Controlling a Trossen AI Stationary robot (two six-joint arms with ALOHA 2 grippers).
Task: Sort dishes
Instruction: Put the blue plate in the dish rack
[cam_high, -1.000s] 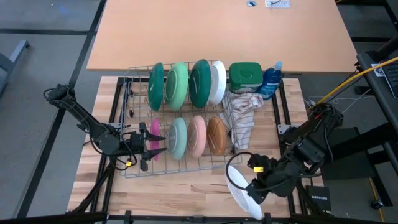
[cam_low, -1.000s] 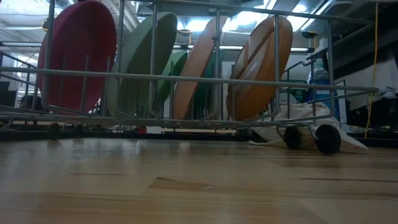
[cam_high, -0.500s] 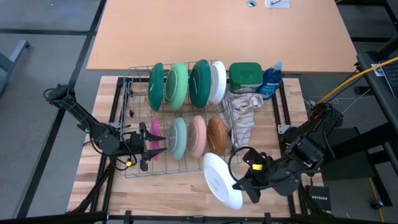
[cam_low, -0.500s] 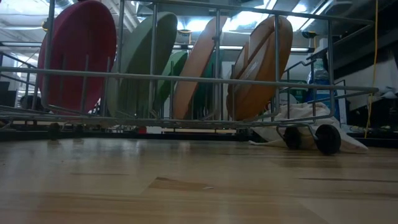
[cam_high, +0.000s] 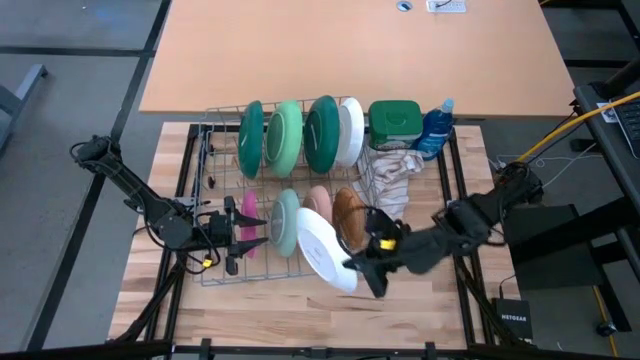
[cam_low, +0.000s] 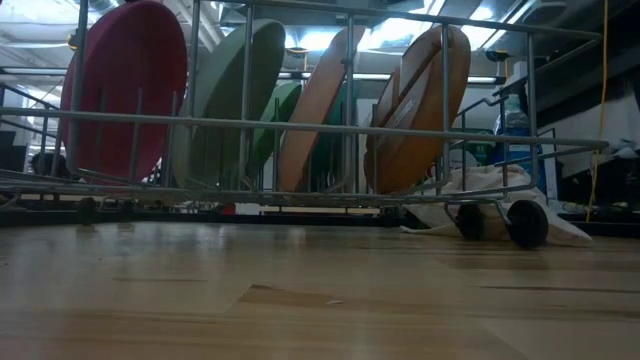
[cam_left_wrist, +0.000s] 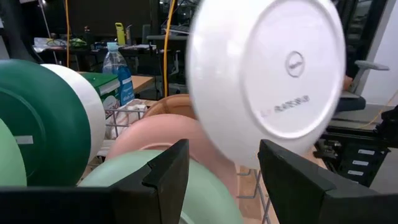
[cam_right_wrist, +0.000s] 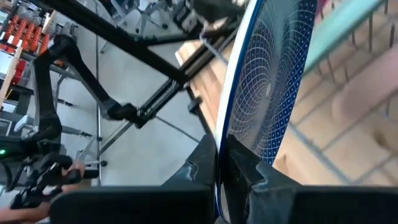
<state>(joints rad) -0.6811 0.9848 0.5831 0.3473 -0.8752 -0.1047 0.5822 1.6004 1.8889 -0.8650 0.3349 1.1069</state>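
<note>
A wire dish rack (cam_high: 215, 150) holds the dishes on edge: dark green (cam_high: 250, 138), light green (cam_high: 285, 136), dark green and white plates in its far row, and magenta (cam_high: 247, 205), pale teal (cam_high: 283, 220), pink and brown (cam_high: 350, 212) ones in its near row. My right gripper (cam_high: 354, 264) is shut on a white plate (cam_high: 322, 248) with a blue-patterned face (cam_right_wrist: 267, 93), held over the rack's near right part. My left gripper (cam_high: 256, 228) stands open and level at the rack's near left, beside the magenta plate, facing the pale teal plate (cam_left_wrist: 205, 199). My right gripper pinches the white plate's rim (cam_right_wrist: 221, 142) between its two fingers, one on each face. The fingers come from the table's right side, slanting down. The plate stands on edge, tilted, lifted clear above the rack in front of the pink and brown plates.
A green square-lidded tub (cam_high: 394, 122), a blue bottle (cam_high: 436, 128) and a beige-and-white cloth (cam_high: 392, 180) sit at the rack's right. Bare wooden table (cam_high: 300, 310) lies near the front edge; an orange tabletop (cam_high: 350, 60) lies beyond the rack.
My right gripper has swung from the table's near right corner toward the left and far side, up to the rack, rolling as it went. The white plate came with it, lifted clear, and has turned from lying slanted to standing more on edge by the near row.
</note>
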